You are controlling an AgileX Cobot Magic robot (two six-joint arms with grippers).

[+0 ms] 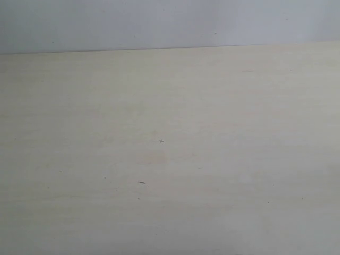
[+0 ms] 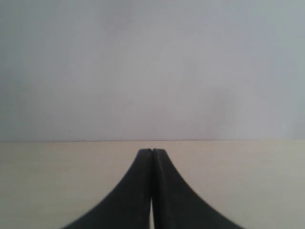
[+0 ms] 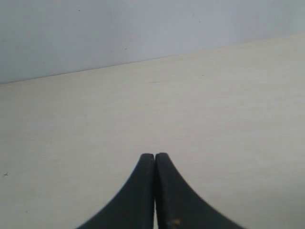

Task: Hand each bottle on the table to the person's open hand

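Note:
The pale cream table [image 1: 170,159] fills the exterior view, with a few tiny dark specks [image 1: 161,141] on it. No bottle and no hand shows in any view. Neither arm appears in the exterior view. In the left wrist view my left gripper [image 2: 151,150] is shut, its two black fingers pressed together with nothing between them, above the table [image 2: 57,181]. In the right wrist view my right gripper [image 3: 155,155] is likewise shut on nothing, over the table [image 3: 214,105].
A plain grey-white wall [image 1: 170,21] rises behind the table's far edge [image 1: 170,48]. The same wall [image 2: 152,71] fills the upper part of the left wrist view.

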